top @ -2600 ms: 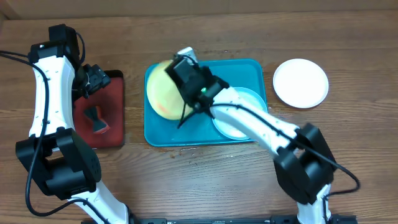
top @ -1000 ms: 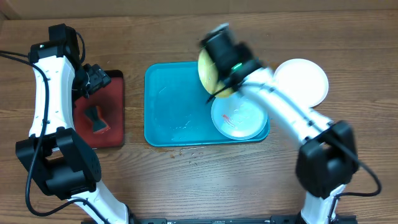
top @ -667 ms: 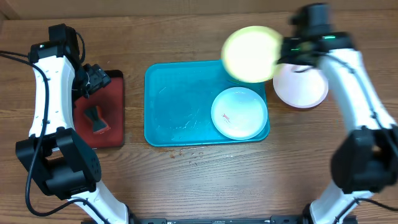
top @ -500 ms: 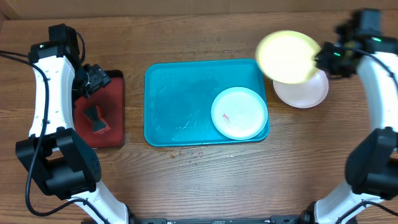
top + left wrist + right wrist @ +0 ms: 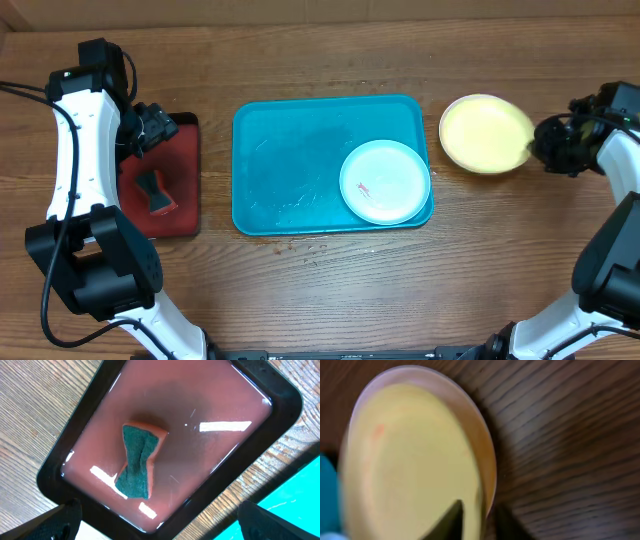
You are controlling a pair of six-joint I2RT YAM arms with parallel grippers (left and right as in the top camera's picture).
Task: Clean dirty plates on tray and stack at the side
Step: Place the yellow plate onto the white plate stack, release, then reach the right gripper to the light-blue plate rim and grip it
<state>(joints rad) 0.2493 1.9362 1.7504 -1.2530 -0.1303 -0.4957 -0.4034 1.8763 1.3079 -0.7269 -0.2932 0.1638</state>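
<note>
- One mint plate [image 5: 385, 181] lies flat in the tray [image 5: 290, 150], in its right near corner, with a small red smear [image 5: 365, 188] on its face. By our judgement it is the one not yet cleaned.
- The yellow-green plate [image 5: 485, 133] is over a white plate just right of the tray, apart from its rim.
- The right gripper [image 5: 545, 145] sits at that plate's right edge. In the wrist view its fingers flank the rim, but the picture is too blurred for us to tell whether they pinch it or have let go.
- The left gripper [image 5: 150, 128] hangs spread wide and empty over the red tray [image 5: 235, 425].
- The sponge [image 5: 139, 460] lies directly below those jaws, its long axis crossing the line between the fingers, so we judge a straight descent would close across its narrow waist.
- From there the mint plate lies to the right, across the tray and nearer the right arm.
</note>
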